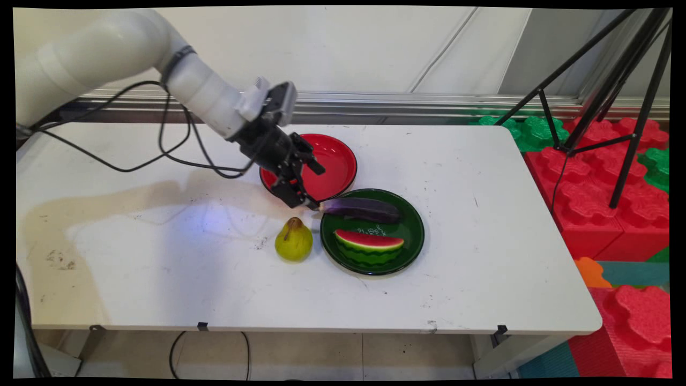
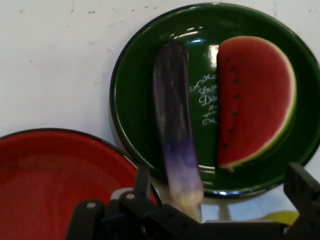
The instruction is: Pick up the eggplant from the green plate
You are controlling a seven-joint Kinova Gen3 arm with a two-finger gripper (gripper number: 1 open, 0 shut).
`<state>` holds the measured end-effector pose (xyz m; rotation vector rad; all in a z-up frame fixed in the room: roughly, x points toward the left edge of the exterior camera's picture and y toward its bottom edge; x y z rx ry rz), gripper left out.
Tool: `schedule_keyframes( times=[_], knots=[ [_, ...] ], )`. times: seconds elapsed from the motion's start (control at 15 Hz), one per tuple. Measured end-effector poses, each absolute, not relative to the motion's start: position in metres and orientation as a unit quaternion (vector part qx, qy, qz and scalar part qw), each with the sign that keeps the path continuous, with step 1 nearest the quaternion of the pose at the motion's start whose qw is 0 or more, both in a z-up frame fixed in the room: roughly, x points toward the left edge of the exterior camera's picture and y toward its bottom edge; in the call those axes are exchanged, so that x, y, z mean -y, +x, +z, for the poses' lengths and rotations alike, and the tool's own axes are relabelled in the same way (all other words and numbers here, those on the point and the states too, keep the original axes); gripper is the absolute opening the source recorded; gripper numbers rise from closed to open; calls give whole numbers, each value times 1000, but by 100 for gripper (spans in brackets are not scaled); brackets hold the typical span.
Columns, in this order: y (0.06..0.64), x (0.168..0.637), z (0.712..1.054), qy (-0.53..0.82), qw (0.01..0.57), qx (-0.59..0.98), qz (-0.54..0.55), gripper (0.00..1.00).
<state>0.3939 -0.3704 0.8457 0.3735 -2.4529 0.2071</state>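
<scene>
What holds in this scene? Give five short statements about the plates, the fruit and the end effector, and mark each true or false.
1. The eggplant lies on the green plate beside the watermelon slice. True.
2. The pear sits on the red plate. False: it stands on the table, beside the green plate.
3. The end effector is shut on the watermelon slice. False: it is open, at the eggplant's pale end.
4. The green plate bears white lettering. True.
5. The pear lies flat. False: it stands upright.
</scene>
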Motion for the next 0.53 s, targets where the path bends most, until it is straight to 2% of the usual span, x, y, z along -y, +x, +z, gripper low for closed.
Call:
schedule_keyframes(
  times=[0.53],
  knots=[
    [356,407,809,134,299,942,68,100]
  ],
)
